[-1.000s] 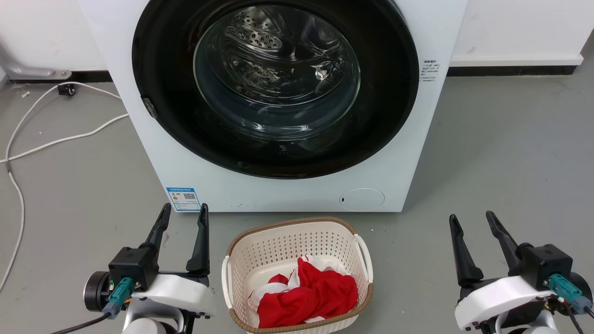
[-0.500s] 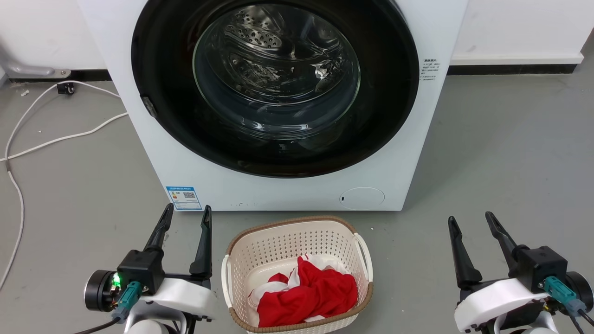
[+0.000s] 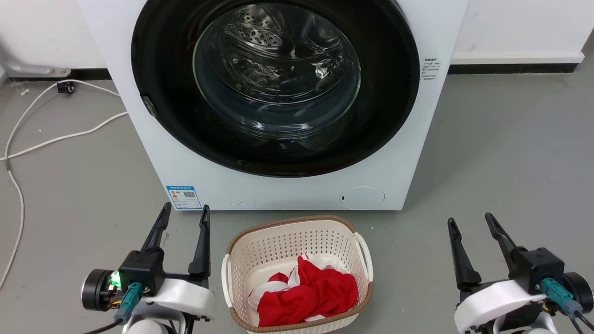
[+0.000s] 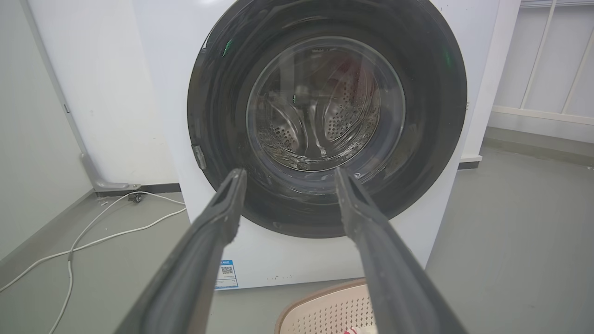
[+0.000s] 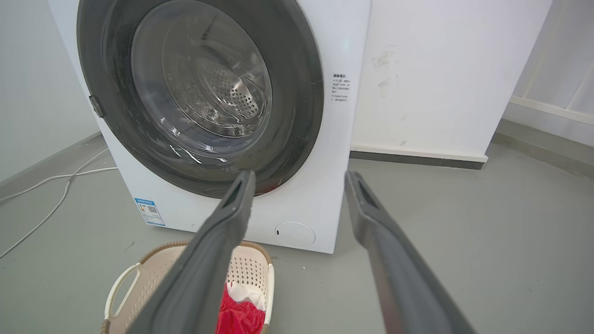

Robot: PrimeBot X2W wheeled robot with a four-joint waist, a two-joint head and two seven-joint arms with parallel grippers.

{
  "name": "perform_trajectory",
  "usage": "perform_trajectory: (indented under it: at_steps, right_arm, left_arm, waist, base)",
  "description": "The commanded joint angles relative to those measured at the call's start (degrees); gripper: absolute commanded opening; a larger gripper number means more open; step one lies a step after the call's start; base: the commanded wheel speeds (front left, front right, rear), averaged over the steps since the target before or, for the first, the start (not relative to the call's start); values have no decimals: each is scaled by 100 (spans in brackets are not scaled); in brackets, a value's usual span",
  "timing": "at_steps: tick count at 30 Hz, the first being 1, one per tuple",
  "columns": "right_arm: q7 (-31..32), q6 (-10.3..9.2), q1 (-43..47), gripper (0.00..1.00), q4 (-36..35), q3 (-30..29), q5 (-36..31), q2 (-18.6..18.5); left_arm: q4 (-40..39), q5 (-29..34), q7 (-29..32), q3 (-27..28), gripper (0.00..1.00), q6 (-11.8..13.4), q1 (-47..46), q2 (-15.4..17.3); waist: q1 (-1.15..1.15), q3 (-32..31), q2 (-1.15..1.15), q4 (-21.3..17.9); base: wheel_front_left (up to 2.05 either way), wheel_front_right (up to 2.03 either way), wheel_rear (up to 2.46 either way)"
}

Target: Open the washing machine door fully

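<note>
Basket (image 3: 278, 246) stands before washing machine (image 3: 278, 190); door (image 3: 385, 106) shut.

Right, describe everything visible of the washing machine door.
The washing machine door is a round glossy black ring around a bulging clear glass window, the steel drum showing through. A grey tab sits on its left edge. It lies shut, flush with the white washing machine. Nothing touches it; the left pincer and right pincer stand open, apart.
</note>
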Motion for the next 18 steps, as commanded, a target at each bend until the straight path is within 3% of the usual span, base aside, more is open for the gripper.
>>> perform_trajectory:
  at_steps: [1,8,9,10,18]
  right_arm:
    - [-25,-3,50,100,10,-9,38,21]
    - [2,-3,50,100,46,-35,120,21]
    - [6,-3,50,45,60,-44,170,21]
    - [12,-3,48,1,75,-38,199,21]
    - [-291,-4,-22,0,164,-154,928,20]
  left_arm:
    - [-10,-6,-42,19,100,-15,56,-13]
    - [-16,8,-42,54,100,-31,70,-42]
    - [-17,10,-42,59,100,-34,71,-46]
    - [-16,13,-42,63,100,-39,73,-50]
    - [3,1,-42,109,100,-58,85,-75]
  waist:
    - [0,0,0,3]
    - [0,11,0,11]
    - [0,13,0,11]
    - [0,14,0,11]
    - [0,22,0,14]
  base:
    - [0,0,0]
    - [0,0,0]
    - [0,0,0]
    - [0,0,0]
    - [0,0,0]
